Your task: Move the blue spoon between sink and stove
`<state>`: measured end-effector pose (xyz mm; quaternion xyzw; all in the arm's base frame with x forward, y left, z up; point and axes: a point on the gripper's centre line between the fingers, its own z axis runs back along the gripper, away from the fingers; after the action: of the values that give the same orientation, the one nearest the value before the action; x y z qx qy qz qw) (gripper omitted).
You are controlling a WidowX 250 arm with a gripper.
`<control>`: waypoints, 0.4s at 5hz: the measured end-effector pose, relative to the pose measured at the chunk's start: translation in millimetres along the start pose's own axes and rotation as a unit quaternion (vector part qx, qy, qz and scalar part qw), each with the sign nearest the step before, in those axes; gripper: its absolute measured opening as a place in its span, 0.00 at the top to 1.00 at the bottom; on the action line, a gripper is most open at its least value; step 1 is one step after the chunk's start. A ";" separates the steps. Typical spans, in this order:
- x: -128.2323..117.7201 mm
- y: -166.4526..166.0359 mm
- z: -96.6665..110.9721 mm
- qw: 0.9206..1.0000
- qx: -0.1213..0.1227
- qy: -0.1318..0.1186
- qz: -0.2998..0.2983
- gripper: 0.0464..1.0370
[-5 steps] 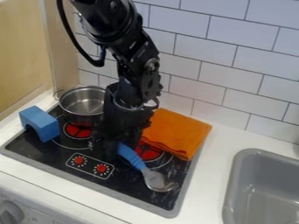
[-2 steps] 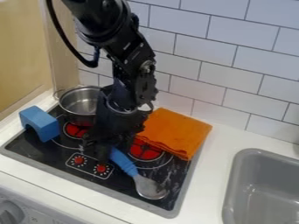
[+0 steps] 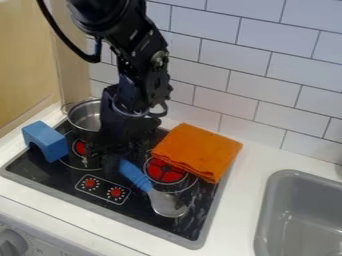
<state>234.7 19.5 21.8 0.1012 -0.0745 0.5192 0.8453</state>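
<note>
In the camera view my gripper [image 3: 115,156] hangs over the middle of the black stove [image 3: 150,217], pointing down and shut on the upper end of the blue spoon's handle. From there the blue spoon [image 3: 137,178] slants toward the lower right, and its grey bowl end lies over the stove's front right part. Whether the bowl touches the stove top cannot be told. The grey sink [image 3: 270,212] is at the right, set in the white counter. The end of the handle is hidden by the gripper.
A metal pot [image 3: 84,116] stands at the stove's back left, partly behind the arm. The blue arch block [image 3: 45,141] sits on the left edge. An orange folded cloth [image 3: 198,151] covers the back right corner. White tiled wall behind.
My gripper has moved left across the stove with the blue spoon in it. The spoon's bowl has shifted left too, dipping toward the front and then back up. The arm uncovers more of the cloth.
</note>
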 end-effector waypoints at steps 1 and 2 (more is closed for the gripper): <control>4.3 -13.2 10.3 1.000 -0.020 -0.011 -0.015 0.60; 4.2 -30.5 22.6 0.998 -0.040 -0.026 -0.042 0.60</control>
<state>263.3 4.1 41.8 0.0835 -0.1126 0.4767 0.8678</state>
